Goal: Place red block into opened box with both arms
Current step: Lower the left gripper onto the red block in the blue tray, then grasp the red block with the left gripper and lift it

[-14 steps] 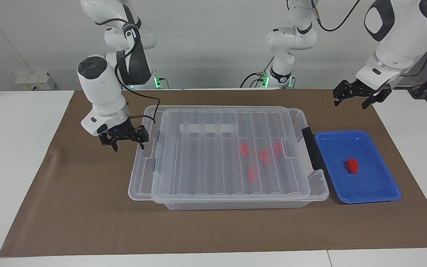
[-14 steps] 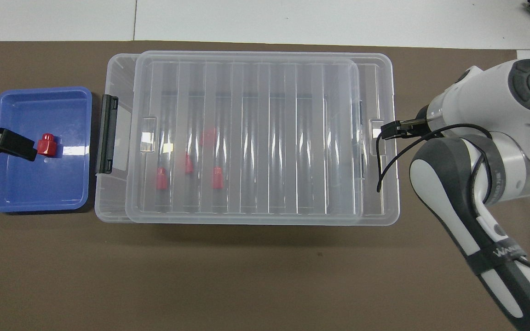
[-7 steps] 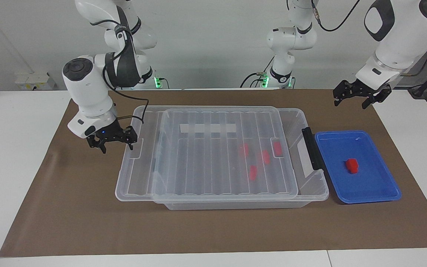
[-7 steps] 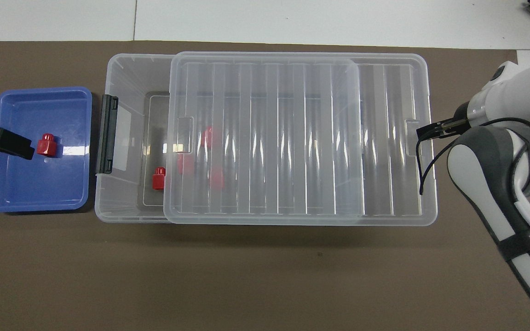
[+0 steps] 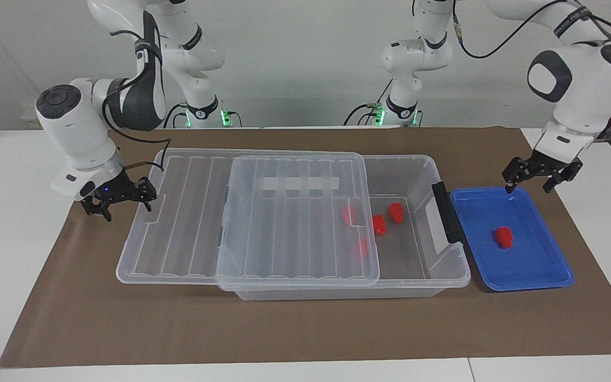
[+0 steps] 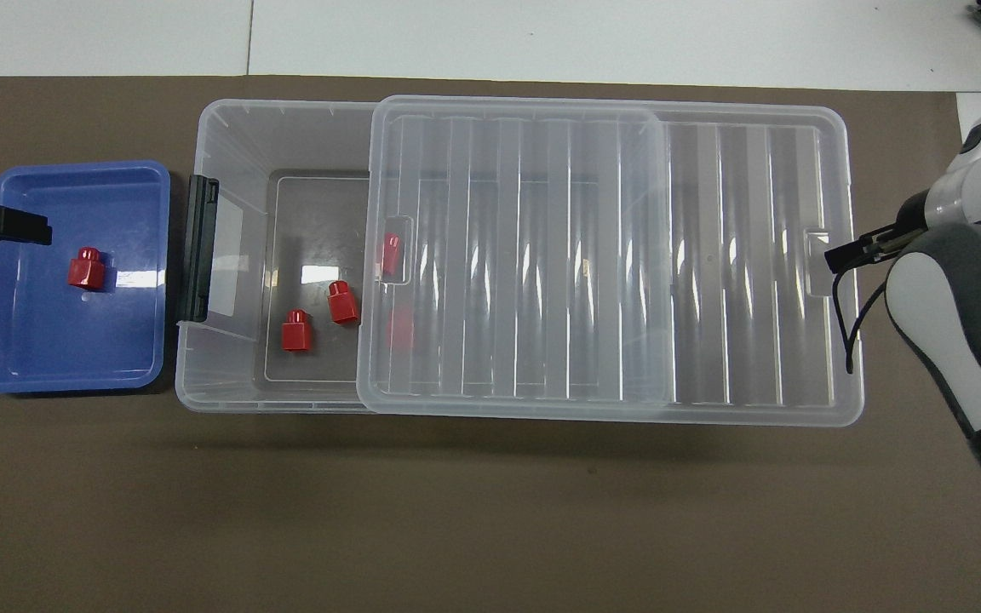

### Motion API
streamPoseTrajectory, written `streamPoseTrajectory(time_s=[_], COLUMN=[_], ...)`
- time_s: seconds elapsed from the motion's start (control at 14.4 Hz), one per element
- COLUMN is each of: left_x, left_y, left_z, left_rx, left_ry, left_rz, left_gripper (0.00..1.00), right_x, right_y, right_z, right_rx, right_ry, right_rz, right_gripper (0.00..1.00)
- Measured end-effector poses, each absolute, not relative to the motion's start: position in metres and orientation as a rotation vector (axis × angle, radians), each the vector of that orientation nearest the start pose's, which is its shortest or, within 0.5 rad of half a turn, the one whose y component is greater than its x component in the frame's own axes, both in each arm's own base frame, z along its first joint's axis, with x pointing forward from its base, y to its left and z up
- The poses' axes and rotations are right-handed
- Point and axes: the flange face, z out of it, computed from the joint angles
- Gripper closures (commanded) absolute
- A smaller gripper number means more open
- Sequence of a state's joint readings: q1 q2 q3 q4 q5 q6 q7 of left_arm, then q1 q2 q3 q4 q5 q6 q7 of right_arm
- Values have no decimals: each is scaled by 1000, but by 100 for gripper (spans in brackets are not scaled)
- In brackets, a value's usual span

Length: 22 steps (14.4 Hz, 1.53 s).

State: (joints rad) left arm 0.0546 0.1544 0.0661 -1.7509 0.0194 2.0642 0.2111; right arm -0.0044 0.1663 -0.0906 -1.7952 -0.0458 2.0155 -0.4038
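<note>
You had a brown mat (image 5: 295, 329) spread over the white desk (image 5: 14, 212). On it, toward the left arm's end, sat a shallow blue tray (image 5: 541, 268). A black slatted object showed at the desk's edge.

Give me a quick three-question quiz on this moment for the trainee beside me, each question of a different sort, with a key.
1. True or false: the lid covers the whole box.
2. How many red blocks lie in the box's uncovered part? A) none B) two C) five
3. Fill in: the lone red block lies in the ____ tray.

Key:
1. False. The lid is slid toward the right arm's end, with the right gripper at its edge, so the end by the black latch is uncovered.
2. B. Two more show through the lid.
3. Blue. The left gripper hangs open over that tray's edge.
</note>
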Motion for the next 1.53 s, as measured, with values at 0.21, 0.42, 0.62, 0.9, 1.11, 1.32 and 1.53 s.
streamPoseTrajectory(time_s=[0.21, 0.42, 0.62, 0.9, 1.11, 1.32, 1.53], left_x=[628, 624, 620, 621, 622, 618, 609], left_y=[78, 99, 137, 137, 125, 123, 125], left_z=[433, 378, 346, 329, 321, 311, 298], left_rx=[-3057, -3049, -3033, -3028, -3037, -3036, -3034], left_ry=[150, 103, 198, 290, 294, 291, 282], left_rz=[-316, -335, -287, -260, -248, -256, -262], left_gripper=[0, 0, 0, 0, 0, 0, 4], right_x=[610, 610, 609, 608, 609, 605, 593], right_y=[-62, -64, -70, -74, -75, -75, -66], right_z=[459, 459, 459, 459, 464, 479, 508], right_rx=[-3165, -3165, -3164, -3166, -3167, -3170, -3187], right_ry=[-542, -537, -551, -546, -543, -512, -313], right_rz=[-59, -53, -42, -41, -41, -39, -59], right_gripper=[1, 1, 1, 1, 1, 1, 1])
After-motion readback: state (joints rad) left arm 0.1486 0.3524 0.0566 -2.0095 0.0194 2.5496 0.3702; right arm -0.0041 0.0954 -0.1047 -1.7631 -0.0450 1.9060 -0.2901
